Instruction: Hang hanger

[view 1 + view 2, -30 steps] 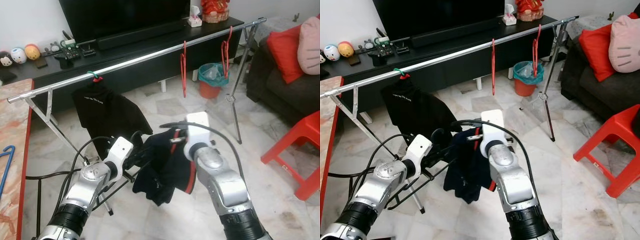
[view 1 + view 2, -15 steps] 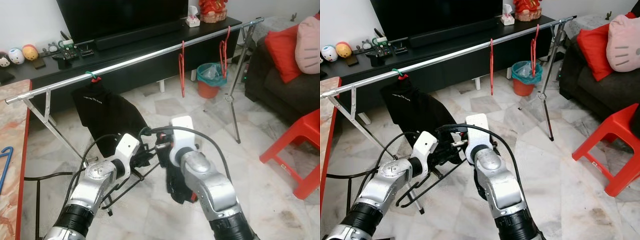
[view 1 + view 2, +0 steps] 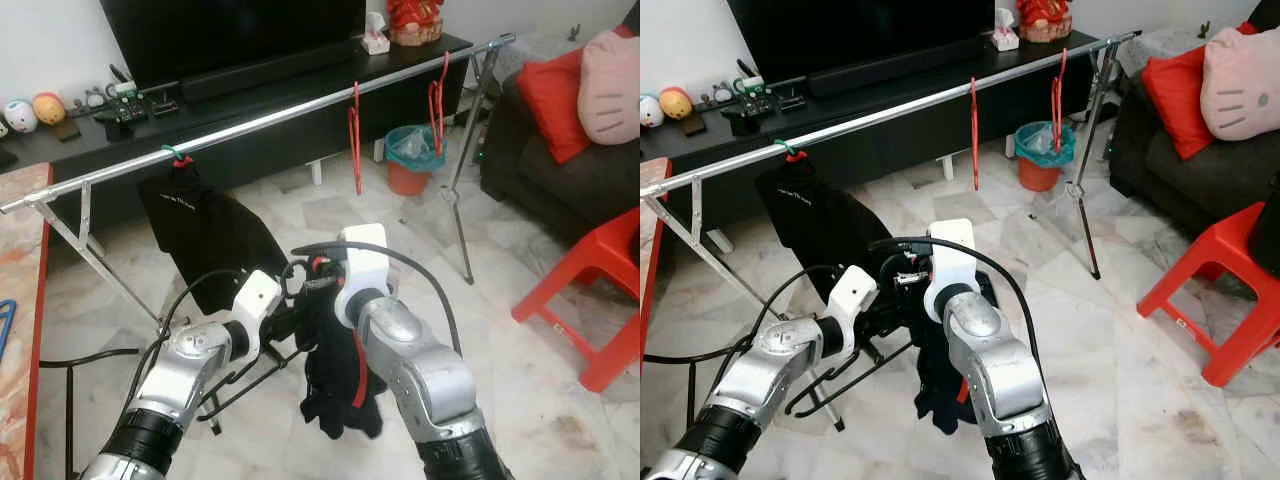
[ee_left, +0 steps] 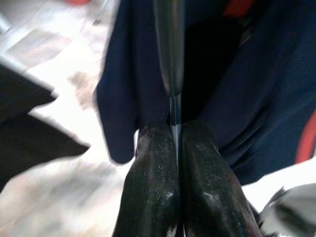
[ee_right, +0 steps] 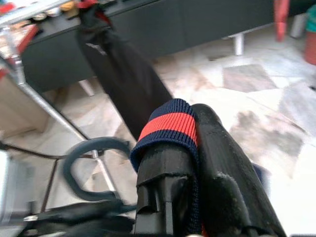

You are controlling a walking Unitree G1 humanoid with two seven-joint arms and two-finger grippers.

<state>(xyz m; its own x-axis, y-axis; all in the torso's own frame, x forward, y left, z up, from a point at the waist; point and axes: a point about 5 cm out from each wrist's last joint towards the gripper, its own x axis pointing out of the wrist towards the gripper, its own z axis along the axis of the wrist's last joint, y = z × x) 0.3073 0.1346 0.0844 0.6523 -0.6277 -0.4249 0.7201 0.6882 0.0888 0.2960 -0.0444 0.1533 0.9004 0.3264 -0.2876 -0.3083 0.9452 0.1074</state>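
Both arms are raised in front of the robot, below the long silver rail (image 3: pixel 270 120), and between them hangs a dark navy garment with red trim (image 3: pixel 340 385). The right tool (image 5: pixel 197 148) is pinched on the garment's ribbed navy-and-red edge, the cloth wrapped over one finger (image 5: pixel 168 168) in the right wrist view; this hold seems meant to carry the garment's weight and keep its opening spread. The left tool (image 4: pixel 170 143) is closed tight on a thin dark bar that runs straight up out of its fingers against the navy cloth. I judge this bar to be part of the hanger, whose hook and one arm show clear of the fabric, and gripping it there would let the left arm steer it inside the garment. The garment sits well below the rail and nearer the robot, so it is not yet hung. Along the rail a black shirt (image 3: pixel 205 235) already hangs on a green-hooked hanger (image 3: pixel 176 155) toward the robot's left, and two red hangers (image 3: pixel 355 125) dangle bare toward the right, leaving a free stretch of rail between them that looks like the likely place for this one. Lifting it calls for keeping both grips firm so the cloth does not slip off.
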